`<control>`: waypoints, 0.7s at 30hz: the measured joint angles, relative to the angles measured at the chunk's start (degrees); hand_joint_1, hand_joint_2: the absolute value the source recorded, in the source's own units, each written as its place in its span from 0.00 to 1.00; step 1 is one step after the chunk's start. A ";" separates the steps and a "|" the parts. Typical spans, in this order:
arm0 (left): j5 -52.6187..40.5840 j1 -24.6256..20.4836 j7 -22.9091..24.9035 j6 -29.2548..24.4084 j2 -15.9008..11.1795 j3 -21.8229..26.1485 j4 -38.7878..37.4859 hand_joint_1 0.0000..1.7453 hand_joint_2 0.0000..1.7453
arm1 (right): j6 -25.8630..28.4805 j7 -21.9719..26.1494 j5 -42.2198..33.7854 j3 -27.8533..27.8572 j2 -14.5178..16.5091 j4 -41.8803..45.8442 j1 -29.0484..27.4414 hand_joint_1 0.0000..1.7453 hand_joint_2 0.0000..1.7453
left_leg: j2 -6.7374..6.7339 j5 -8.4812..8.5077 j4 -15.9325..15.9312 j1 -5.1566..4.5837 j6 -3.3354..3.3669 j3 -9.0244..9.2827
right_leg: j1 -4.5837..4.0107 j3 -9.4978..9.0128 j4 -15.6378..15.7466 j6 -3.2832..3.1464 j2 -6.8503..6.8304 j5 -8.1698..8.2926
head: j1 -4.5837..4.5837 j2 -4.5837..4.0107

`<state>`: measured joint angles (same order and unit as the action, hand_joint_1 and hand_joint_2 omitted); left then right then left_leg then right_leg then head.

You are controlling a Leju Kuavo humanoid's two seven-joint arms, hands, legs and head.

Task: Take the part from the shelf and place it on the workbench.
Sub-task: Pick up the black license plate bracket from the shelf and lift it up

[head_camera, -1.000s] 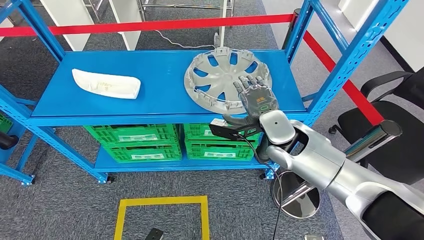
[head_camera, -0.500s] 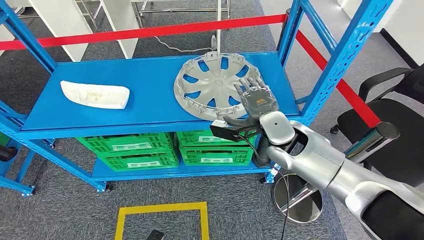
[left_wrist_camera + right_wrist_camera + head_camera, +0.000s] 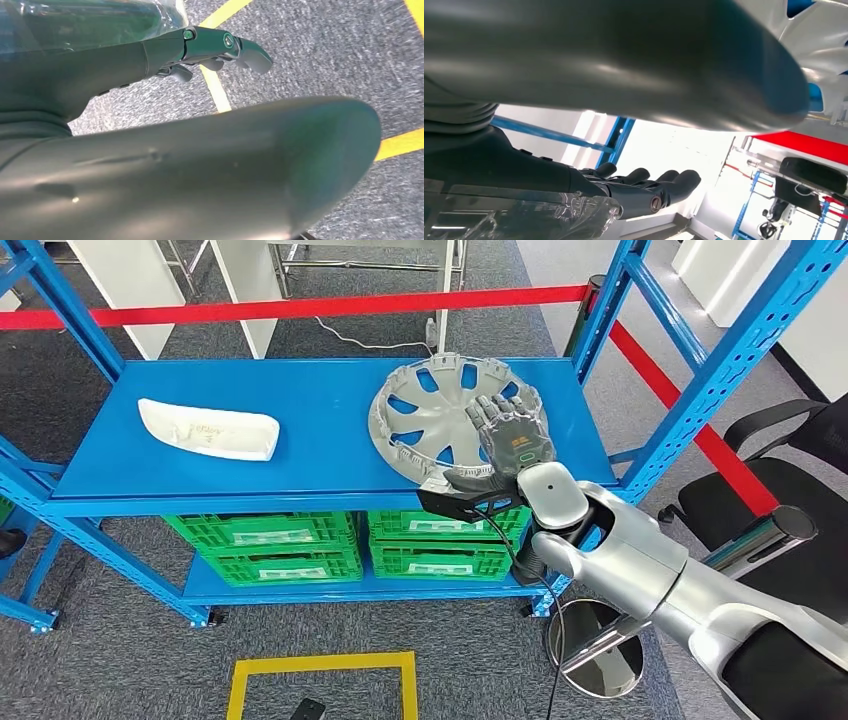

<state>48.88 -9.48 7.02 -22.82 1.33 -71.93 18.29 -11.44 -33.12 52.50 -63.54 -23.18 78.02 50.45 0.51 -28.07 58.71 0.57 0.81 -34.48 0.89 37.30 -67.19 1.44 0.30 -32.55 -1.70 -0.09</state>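
The robot's right hand (image 3: 512,435) lies fingers-spread on the grey wheel cover (image 3: 440,415) on the blue shelf (image 3: 300,455); grasping has not begun, and next it needs a firm rim grip before lifting.

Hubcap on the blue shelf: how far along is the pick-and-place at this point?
Early stage. Done: the right hand has reached the silver hubcap and lies over its near right rim. In hand: the fingers are open and do not grip it yet; the hubcap looks slightly tilted on the blue shelf. Left: lifting it off and carrying it to the workbench.
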 joint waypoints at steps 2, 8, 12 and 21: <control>-0.03 -0.02 0.00 0.00 -0.01 0.02 0.00 0.00 0.00 | -0.03 -0.01 0.00 -0.07 -0.05 0.01 -0.08 0.00 0.00 | 0.00 -0.22 0.05 -0.17 0.30 0.20 | -0.01 3.99 -6.97 -0.01 0.01 -2.09 | -0.14 0.00; -0.05 -0.02 0.00 0.00 0.07 0.03 0.01 0.00 0.00 | -0.05 -0.01 0.00 -0.04 -0.13 0.02 -0.11 0.00 0.00 | 0.04 -1.45 0.33 -0.77 -0.11 1.51 | -0.82 0.10 5.27 -1.65 0.00 6.93 | -0.01 0.00; -0.12 -0.04 0.00 0.04 0.17 0.04 0.00 0.00 0.00 | -0.03 -0.03 0.00 0.05 -0.16 0.07 0.00 0.00 0.00 | -0.03 -1.87 0.28 -0.78 -1.24 1.50 | -0.88 -0.86 7.49 -2.29 0.11 6.59 | 0.03 0.00; -0.24 0.05 0.00 0.02 0.16 0.04 0.00 0.00 0.00 | -0.01 -0.03 -0.02 0.06 -0.16 0.07 -0.26 0.00 0.00 | -0.07 -2.66 10.50 0.16 -3.12 -5.06 | 0.00 -2.54 7.87 -2.57 0.10 5.65 | 0.35 0.00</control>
<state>48.64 -9.43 7.02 -22.80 1.49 -71.89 18.29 -11.44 -33.16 52.48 -63.48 -23.34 78.09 50.19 0.43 -30.73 69.21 0.73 -2.31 -39.54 0.89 34.76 -59.32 -1.13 0.40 -26.91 -1.35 -0.09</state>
